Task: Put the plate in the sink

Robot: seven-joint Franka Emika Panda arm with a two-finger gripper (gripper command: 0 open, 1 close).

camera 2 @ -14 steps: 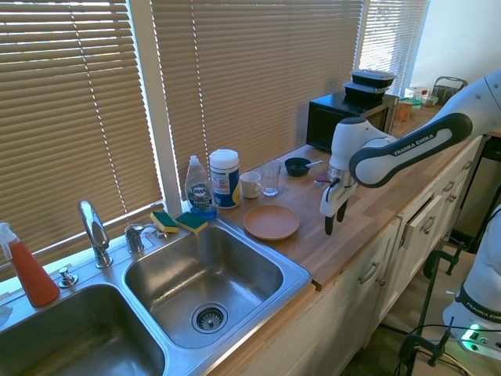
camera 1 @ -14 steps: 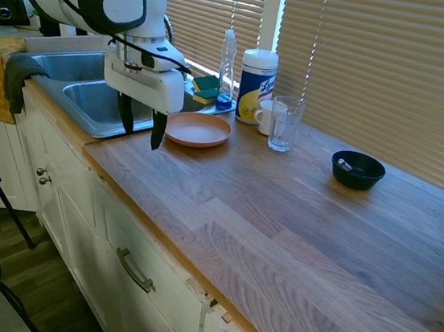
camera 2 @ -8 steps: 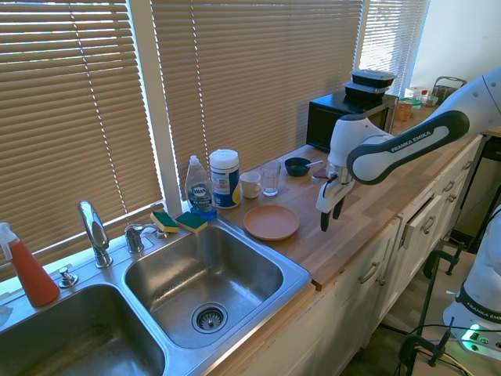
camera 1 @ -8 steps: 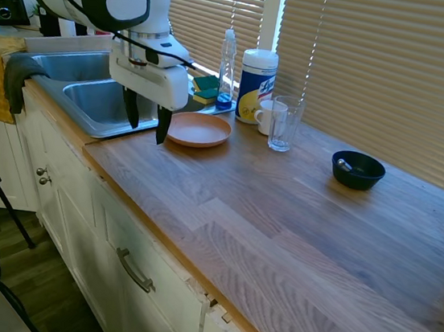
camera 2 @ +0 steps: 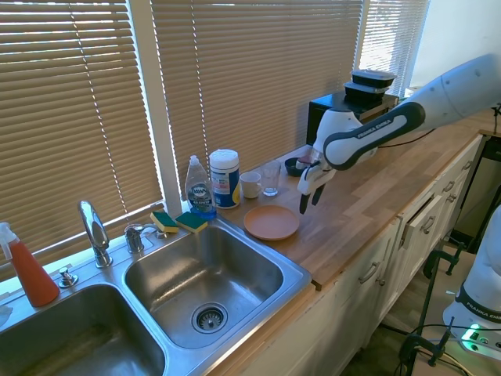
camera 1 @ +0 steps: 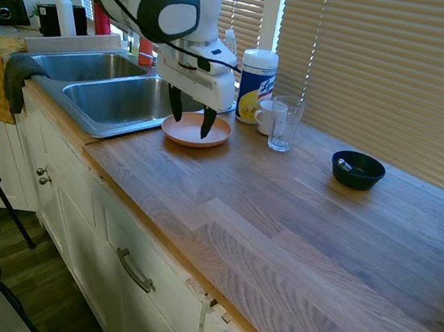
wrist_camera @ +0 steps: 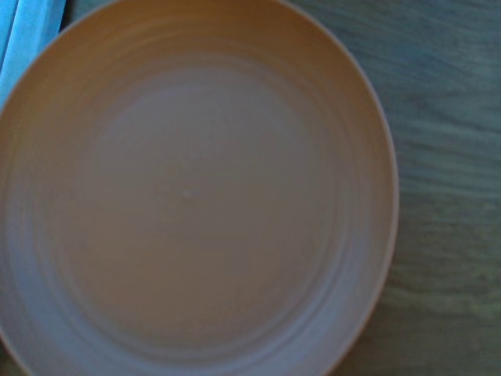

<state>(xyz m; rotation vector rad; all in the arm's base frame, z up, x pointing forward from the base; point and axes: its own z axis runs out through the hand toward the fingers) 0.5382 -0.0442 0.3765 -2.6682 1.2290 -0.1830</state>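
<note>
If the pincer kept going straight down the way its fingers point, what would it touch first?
Most likely the wooden counter by the salmon-pink plate: the open pincer points down just beside the plate, though the wrist view is filled by the plate. Depth is unclear, so whether it would catch the rim can't be told.

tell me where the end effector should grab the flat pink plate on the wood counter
Best grip is the low raised rim of the round salmon-pink plate, coming down from above with one finger inside the rim and one outside. It lies flat on the wooden counter, so there is no gap to get under it. The open end effector hangs just beside it; the rim edge away from the steel sink looks freest.
</note>
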